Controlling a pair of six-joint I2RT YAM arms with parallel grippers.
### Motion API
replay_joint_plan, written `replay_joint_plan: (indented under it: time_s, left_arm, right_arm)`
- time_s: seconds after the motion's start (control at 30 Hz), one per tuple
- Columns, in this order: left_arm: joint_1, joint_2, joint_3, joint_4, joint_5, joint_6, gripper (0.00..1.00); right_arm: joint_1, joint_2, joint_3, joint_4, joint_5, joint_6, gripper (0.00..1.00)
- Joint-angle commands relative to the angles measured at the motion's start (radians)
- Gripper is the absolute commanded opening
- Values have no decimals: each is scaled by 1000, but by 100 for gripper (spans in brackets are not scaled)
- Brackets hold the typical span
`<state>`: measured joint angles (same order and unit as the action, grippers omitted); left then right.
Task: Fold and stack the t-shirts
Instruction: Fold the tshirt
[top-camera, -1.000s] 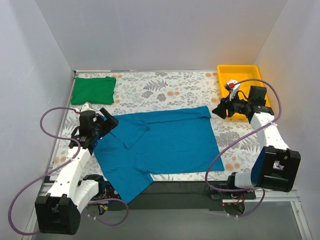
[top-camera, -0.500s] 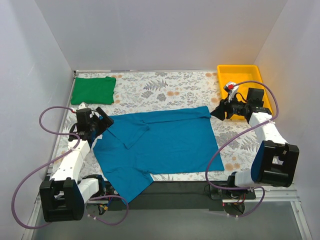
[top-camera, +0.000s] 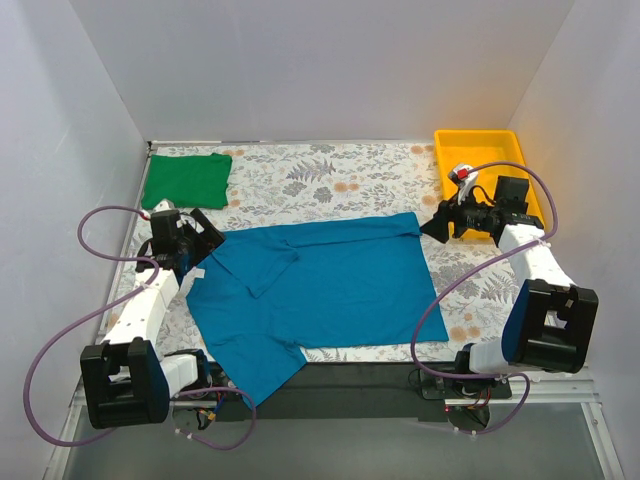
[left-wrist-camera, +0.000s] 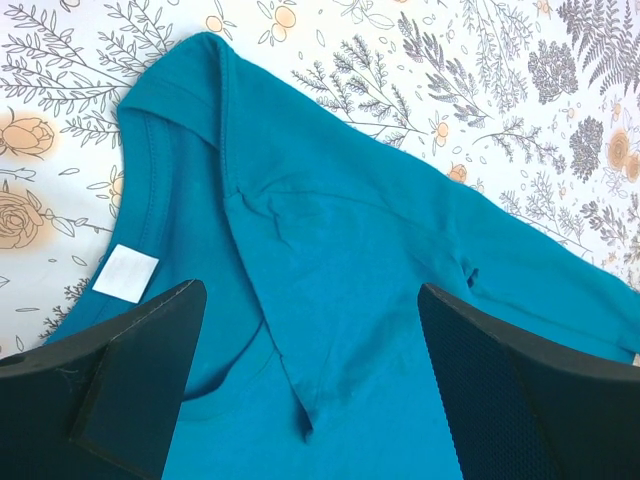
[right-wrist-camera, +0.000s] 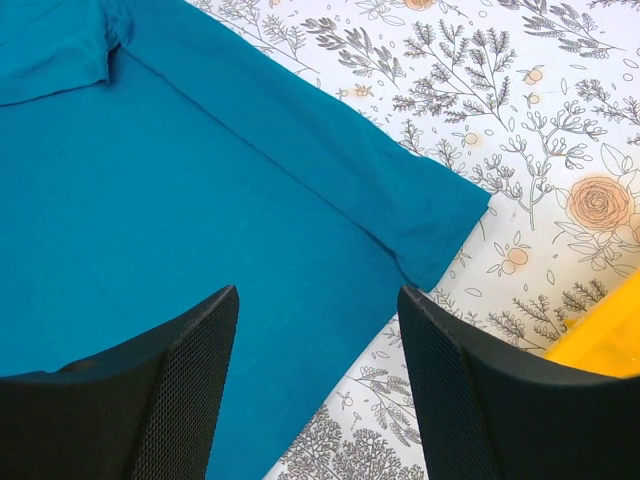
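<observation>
The teal-blue t-shirt (top-camera: 320, 285) lies spread across the middle of the table, partly folded, with one sleeve hanging over the front edge. It fills the left wrist view (left-wrist-camera: 330, 250), with its collar and a white label (left-wrist-camera: 127, 272), and the right wrist view (right-wrist-camera: 200, 180). The green t-shirt (top-camera: 187, 180) lies folded at the back left. My left gripper (top-camera: 208, 238) is open and empty above the teal shirt's left shoulder. My right gripper (top-camera: 438, 226) is open and empty just off the shirt's back right corner.
A yellow tray (top-camera: 478, 160) stands at the back right, behind my right arm; its corner shows in the right wrist view (right-wrist-camera: 600, 335). A floral cloth (top-camera: 340, 180) covers the table. White walls close in the sides and back.
My left gripper has drawn back to the left and slightly away from the shirt's shoulder. The right gripper has barely moved. The shirts lie as before.
</observation>
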<state>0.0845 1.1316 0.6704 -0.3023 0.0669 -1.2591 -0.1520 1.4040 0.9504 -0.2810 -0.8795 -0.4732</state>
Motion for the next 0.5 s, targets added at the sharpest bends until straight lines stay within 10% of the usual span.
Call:
replay_joint_plan:
  time_s: [0.0,0.47]
  left_arm:
    - [9,-10,18,15,-12,33,87]
    - [9,-6,-5,17,-55,84,87]
  right_arm:
    - [-11,7,-9,29,-29,2,73]
    - [-20,32,-10,23,-42,-2,83]
